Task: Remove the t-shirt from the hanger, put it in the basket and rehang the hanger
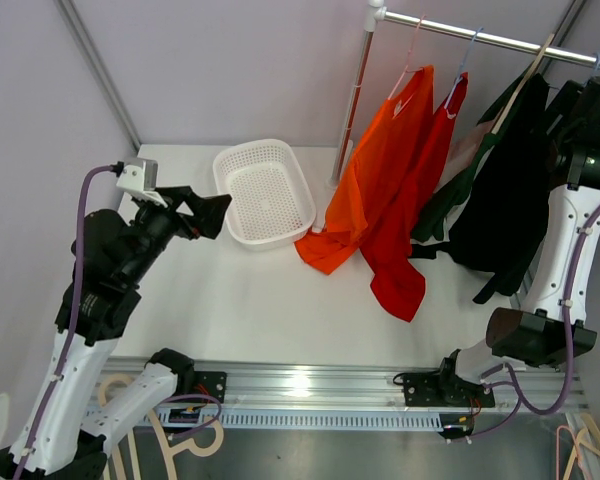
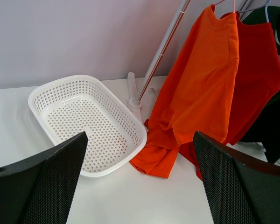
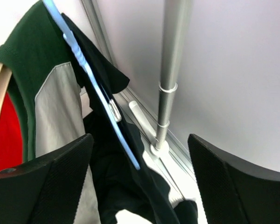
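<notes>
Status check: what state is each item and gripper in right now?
White basket: empty, on the table.
Orange t-shirt: hanging, hem on table.
Red t-shirt: hanging, hem on table.
Black garment: hanging.
Left gripper: open, empty.
Right gripper: open, beside black garment.

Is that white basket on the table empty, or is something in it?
Empty: the basket shows only its bare perforated floor, with nothing inside, in the overhead and left wrist views.

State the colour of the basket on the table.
The basket is white; left wrist view shows it best.
</notes>
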Controlling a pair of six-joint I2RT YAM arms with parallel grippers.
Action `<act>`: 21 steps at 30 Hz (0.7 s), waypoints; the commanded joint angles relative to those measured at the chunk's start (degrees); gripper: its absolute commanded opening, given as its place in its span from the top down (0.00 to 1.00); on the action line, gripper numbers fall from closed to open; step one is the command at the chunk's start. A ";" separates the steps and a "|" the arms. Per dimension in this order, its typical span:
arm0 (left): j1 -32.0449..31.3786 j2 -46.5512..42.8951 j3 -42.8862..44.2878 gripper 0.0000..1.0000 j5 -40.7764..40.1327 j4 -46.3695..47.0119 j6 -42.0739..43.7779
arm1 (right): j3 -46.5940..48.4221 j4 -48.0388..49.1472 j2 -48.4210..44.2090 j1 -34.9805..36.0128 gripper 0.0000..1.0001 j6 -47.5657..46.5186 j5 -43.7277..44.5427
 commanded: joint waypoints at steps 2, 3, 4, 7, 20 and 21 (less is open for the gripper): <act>-0.17 0.37 -0.16 0.01 1.70 3.46 1.54 | 3.42 4.12 2.77 -1.20 0.16 -1.90 -3.47; -0.17 0.28 -0.25 0.00 2.14 3.99 1.54 | 3.95 4.21 3.39 -1.29 0.16 -2.00 -3.55; -0.17 0.02 -0.42 0.00 2.23 4.34 1.45 | 4.39 4.21 4.52 -1.38 0.15 -2.34 -3.56; -0.17 -0.51 -0.69 0.00 2.40 5.83 1.10 | 5.45 5.17 6.02 -1.90 0.17 -3.31 -4.26; -0.25 0.10 -3.50 0.01 7.41 11.37 1.98 | 2.82 12.29 5.15 -3.22 0.34 -4.72 -10.93; -0.17 0.19 -3.67 0.01 7.41 11.46 1.98 | 2.82 12.38 5.15 -3.14 0.35 -4.46 -11.29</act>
